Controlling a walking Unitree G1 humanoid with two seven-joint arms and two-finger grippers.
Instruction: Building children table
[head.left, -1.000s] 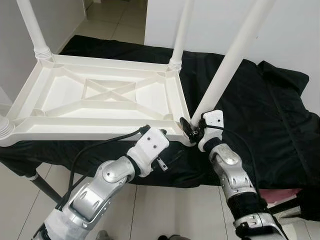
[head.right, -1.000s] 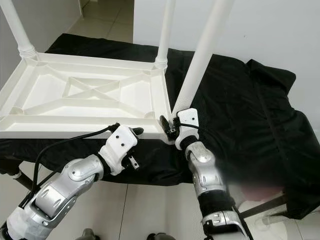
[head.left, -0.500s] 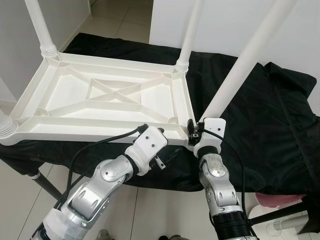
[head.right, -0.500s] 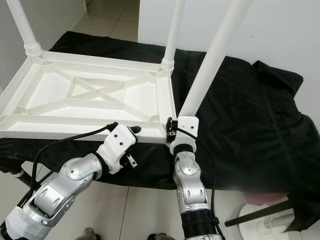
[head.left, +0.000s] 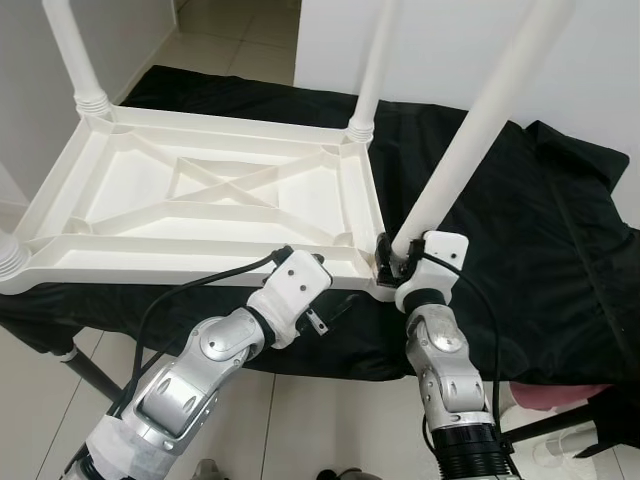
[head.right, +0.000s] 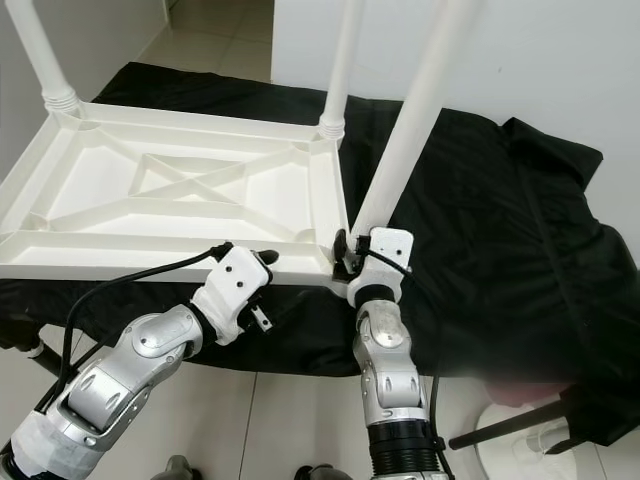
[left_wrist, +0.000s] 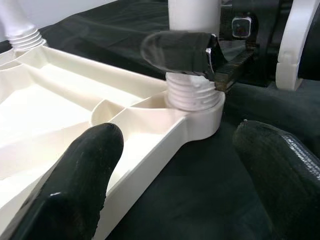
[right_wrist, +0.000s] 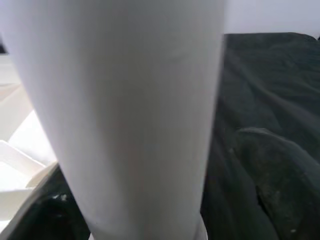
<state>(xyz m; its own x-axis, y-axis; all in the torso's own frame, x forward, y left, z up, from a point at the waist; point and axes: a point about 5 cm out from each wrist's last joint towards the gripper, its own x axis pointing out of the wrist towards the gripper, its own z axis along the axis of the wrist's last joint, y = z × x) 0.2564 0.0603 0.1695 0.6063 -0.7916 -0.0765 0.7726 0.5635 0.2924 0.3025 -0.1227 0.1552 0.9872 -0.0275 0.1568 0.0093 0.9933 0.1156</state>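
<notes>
A white children's table (head.left: 150, 250) lies upside down on a black cloth (head.left: 540, 230). Its near right leg (head.left: 470, 130) stands tilted in the corner socket. My right gripper (head.left: 392, 258) is open around that leg just above its threaded base (left_wrist: 192, 95); the leg (right_wrist: 125, 115) looms close in the right wrist view. My left gripper (left_wrist: 175, 165) is open at the table's near rim, beside the same corner, one finger (head.right: 265, 257) resting at the rim. Other legs (head.left: 370, 70) stand upright at the far corners.
The cloth-covered surface ends just in front of me, with tiled floor (head.left: 300, 400) below. A white wall (head.left: 450, 40) rises behind the table. A black support leg (head.left: 90, 375) slants under the left side. Something pink (head.left: 560, 395) sits low on the right.
My right forearm has swung in under the leg's base and its wrist has turned while staying on the leg. The left arm has hardly moved. The camera shifted slightly.
</notes>
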